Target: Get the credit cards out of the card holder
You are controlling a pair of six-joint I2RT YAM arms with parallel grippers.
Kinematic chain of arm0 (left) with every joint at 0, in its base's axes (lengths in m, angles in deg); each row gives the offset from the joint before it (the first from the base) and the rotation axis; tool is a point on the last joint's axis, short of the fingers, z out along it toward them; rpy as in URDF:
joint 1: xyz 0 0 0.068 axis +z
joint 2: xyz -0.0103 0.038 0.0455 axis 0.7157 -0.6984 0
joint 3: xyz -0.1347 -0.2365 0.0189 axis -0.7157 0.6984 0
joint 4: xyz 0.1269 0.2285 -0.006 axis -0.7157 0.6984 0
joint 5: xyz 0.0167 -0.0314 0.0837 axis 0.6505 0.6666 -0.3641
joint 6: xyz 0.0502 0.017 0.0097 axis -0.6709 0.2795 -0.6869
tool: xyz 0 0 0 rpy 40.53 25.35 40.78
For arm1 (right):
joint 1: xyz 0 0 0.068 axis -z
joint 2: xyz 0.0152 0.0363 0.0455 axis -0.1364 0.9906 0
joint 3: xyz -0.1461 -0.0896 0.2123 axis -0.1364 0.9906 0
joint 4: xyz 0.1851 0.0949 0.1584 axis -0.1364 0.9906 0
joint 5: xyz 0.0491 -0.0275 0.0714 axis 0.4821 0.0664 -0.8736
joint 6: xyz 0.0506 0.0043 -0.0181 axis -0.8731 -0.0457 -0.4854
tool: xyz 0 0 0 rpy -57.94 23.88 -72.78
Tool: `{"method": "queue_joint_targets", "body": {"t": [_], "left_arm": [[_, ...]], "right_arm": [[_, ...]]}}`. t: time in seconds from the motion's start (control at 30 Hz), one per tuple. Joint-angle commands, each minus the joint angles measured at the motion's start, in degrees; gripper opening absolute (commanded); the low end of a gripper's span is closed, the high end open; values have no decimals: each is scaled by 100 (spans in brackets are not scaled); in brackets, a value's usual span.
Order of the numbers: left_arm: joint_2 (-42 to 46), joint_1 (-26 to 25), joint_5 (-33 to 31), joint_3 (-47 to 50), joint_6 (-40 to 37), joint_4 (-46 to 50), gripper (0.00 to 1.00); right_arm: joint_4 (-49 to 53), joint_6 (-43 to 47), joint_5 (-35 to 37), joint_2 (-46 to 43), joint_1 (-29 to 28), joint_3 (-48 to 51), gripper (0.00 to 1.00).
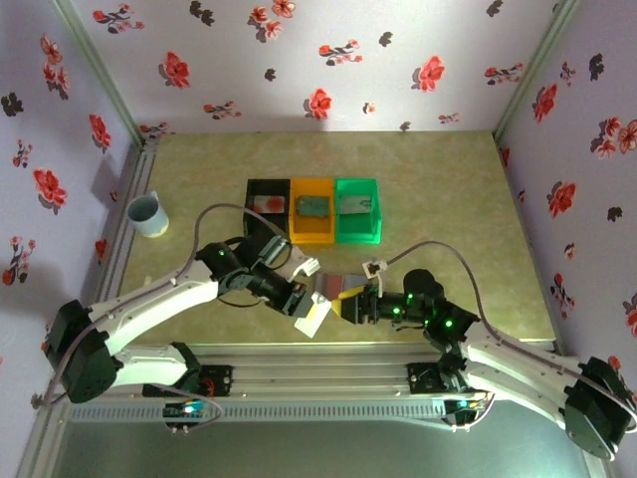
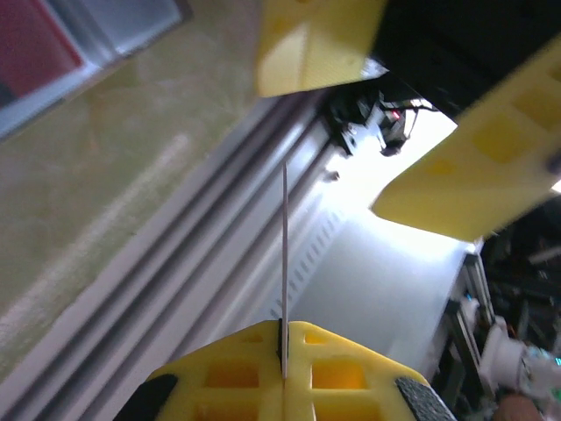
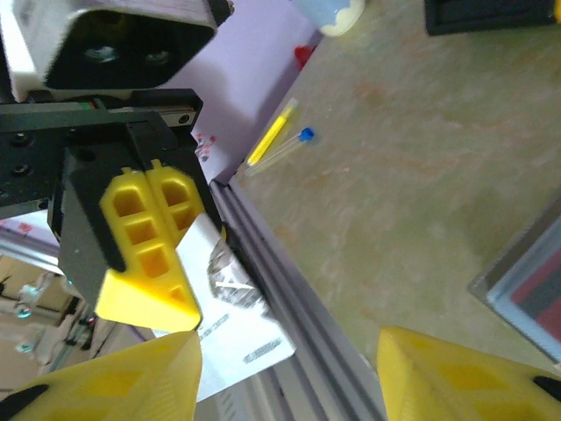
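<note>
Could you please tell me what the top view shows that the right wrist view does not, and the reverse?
Top, not right wrist: the orange bin with its card and the green bin with its card. Right wrist, not top: the print on the white card, plus a yellow stick and a blue-capped tube by the wall. Both: the left claw shut on that white card, the cup, the black bin and the holder.

On the mottled yellow-green surface [image 1: 448, 199], a black bin [image 1: 267, 204], an orange bin [image 1: 312, 211] and a green bin [image 1: 357, 211] stand side by side beyond both pairs of jaws. The card holder [image 1: 336, 286] lies between the jaws; a pale blue cup [image 1: 147, 214] stands well to their left.
</note>
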Motion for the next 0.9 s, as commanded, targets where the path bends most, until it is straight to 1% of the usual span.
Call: {"method": "queue_joint_targets", "body": {"t": [0.0, 0.17, 0.33, 0.57, 0.67, 0.87], "left_arm": [[-86, 10, 675, -294, -738, 611, 0], [-243, 11, 822, -388, -1016, 848, 0], [-407, 9, 823, -414, -1108, 894, 0], [-566, 6, 822, -572, -1176, 920, 0], [-597, 10, 818, -615, -1205, 938, 0], [-606, 17, 818, -617, -1223, 938, 0]], "right_arm": [[-642, -23, -559, 160, -34, -78, 52], [-977, -104, -827, 356, -97, -70, 48], [-1159, -113, -1014, 524, -191, -76, 41], [-1209, -38, -1188, 847, -324, -116, 28], [-1218, -12, -1211, 950, -352, -127, 18], [-1175, 62, -1135, 905, -350, -95, 7]]}}
